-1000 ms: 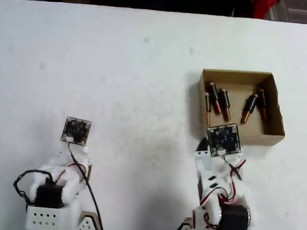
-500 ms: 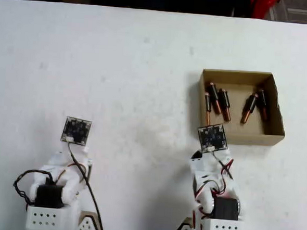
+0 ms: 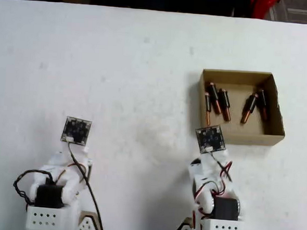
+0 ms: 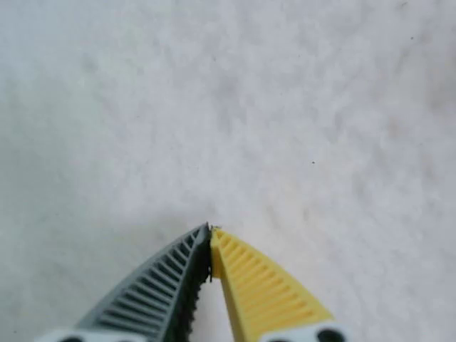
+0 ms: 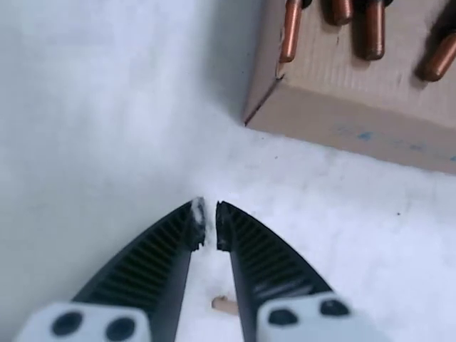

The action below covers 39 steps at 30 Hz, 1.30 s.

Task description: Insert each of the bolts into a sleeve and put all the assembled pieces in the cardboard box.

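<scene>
Left claw (image 4: 210, 231): I am reading it as closed tip to tip and gripping nothing. It is hanging over bare table (image 4: 285, 107), well apart from the cardboard box (image 3: 256, 138).
Why there: I am judging it parked, out of the other arm's way.
Right claw (image 5: 207, 214): I am seeing it nearly closed, a thin slit between the tips and nothing in them. It is hovering just outside the box's near corner.
Why there: I am judging it placed clear of the wall so it is not nudging the box.
Box contents: what I am counting as five assembled pieces (image 3: 224, 105) are lying flat on the box floor. Three are lying by one side wall and two by the opposite one, with copper ends protruding from dark sleeves.
Progress: I am judging the task near done.
</scene>
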Each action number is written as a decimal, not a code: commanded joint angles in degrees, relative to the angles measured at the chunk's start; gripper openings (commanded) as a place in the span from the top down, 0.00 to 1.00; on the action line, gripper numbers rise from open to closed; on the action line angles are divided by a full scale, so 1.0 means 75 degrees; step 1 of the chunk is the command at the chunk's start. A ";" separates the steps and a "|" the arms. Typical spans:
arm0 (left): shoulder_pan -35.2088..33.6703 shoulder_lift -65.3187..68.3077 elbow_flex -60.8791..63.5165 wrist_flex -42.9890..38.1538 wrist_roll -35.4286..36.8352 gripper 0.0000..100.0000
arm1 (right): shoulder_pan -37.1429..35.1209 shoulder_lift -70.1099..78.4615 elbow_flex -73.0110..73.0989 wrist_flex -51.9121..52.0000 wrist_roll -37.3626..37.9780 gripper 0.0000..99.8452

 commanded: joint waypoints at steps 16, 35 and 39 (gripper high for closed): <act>0.0018 -0.0076 -0.0012 0.0070 0.0023 0.98 | 0.0709 -0.0029 0.0059 0.0557 -0.1453 0.98; -0.0029 -0.0076 -0.0012 0.0070 0.0000 0.98 | 0.0709 -0.0029 0.0059 0.0557 -0.1453 0.98; -0.0029 -0.0076 -0.0012 0.0070 0.0000 0.98 | 0.0709 -0.0029 0.0059 0.0557 -0.1453 0.98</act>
